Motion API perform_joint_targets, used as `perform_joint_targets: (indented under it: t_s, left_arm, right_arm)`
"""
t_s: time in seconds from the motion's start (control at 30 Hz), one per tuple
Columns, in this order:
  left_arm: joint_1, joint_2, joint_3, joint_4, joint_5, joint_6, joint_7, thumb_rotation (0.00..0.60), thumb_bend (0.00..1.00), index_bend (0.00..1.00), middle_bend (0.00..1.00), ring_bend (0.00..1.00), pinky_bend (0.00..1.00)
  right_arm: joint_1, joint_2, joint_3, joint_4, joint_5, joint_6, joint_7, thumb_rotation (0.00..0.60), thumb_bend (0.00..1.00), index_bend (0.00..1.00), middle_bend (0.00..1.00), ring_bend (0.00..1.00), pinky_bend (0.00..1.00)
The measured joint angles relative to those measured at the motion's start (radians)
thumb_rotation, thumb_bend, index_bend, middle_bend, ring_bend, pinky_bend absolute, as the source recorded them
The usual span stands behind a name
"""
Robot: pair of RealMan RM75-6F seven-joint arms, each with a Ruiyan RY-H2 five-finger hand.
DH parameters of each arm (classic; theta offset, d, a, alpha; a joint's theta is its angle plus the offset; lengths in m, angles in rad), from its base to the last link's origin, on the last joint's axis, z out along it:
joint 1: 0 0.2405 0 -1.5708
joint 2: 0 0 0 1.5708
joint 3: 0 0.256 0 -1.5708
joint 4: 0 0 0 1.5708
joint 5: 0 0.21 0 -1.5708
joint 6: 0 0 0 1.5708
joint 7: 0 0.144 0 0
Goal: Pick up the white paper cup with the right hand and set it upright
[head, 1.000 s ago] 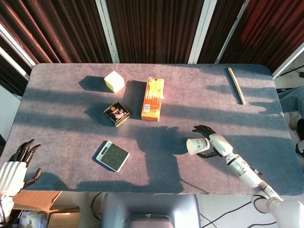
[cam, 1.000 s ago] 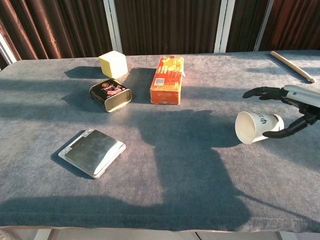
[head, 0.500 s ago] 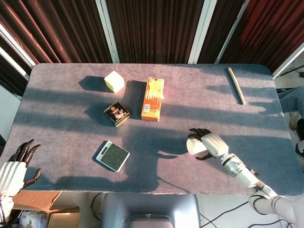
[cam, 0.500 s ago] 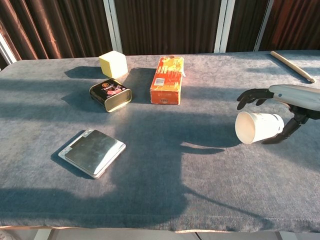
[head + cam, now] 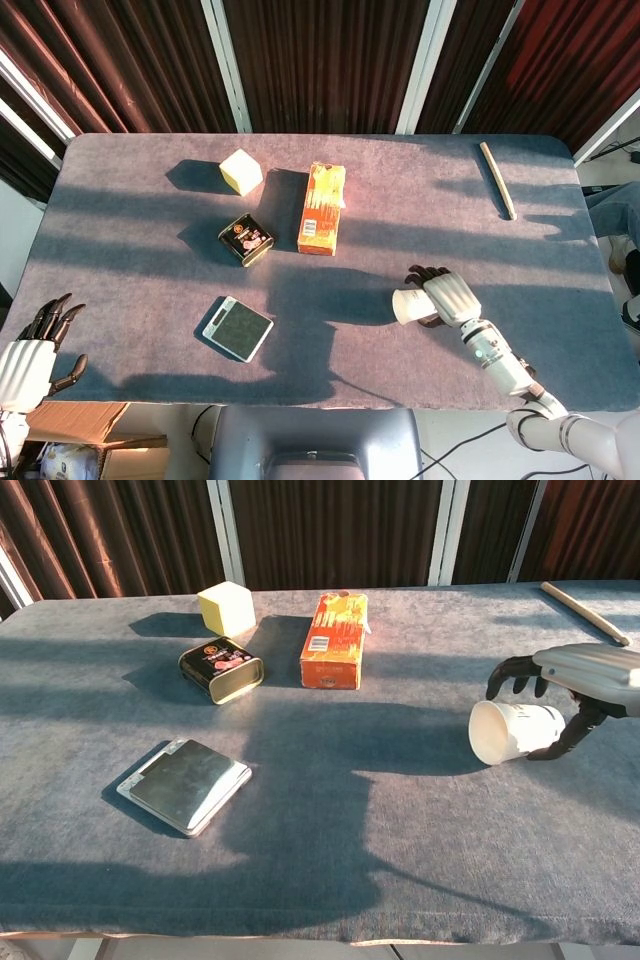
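1. The white paper cup lies on its side on the right part of the grey felt table, its open mouth turned toward the robot's left; in the head view the white paper cup shows well back from the front edge.
2. The right hand arches over the cup from above. Its dark fingers curl down behind the cup's far side and the thumb reaches down on the near side.
3. The digits sit around the cup, but whether they actually press on it cannot be told from either view. The cup rests on the cloth.
4. From the head view, the right hand covers the base end of the cup, and its forearm runs off toward the lower right corner.
5. The left hand hangs off the table's front left corner, holding nothing, fingers straight and apart.
6. An orange carton lies flat near the table's middle, well apart from the cup.
7. A dark rectangular tin lies on its side to the left of the carton.
8. A pale yellow cube stands behind the tin.
9. A flat silver device lies near the front left.
10. A wooden stick lies at the far right corner.
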Motion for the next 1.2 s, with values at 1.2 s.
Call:
perform_joint_targets:
  t_s: [1.2]
  left_arm:
    - [-0.003, 0.0, 0.001, -0.002, -0.002, -0.008, 0.007, 0.6, 0.38, 0.15, 0.01, 0.0, 0.28]
  right_arm:
    - [0.019, -0.1, -0.153, 0.368, -0.246, 0.152, 1.389, 0.6, 0.27, 0.52, 0.44, 0.38, 0.52]
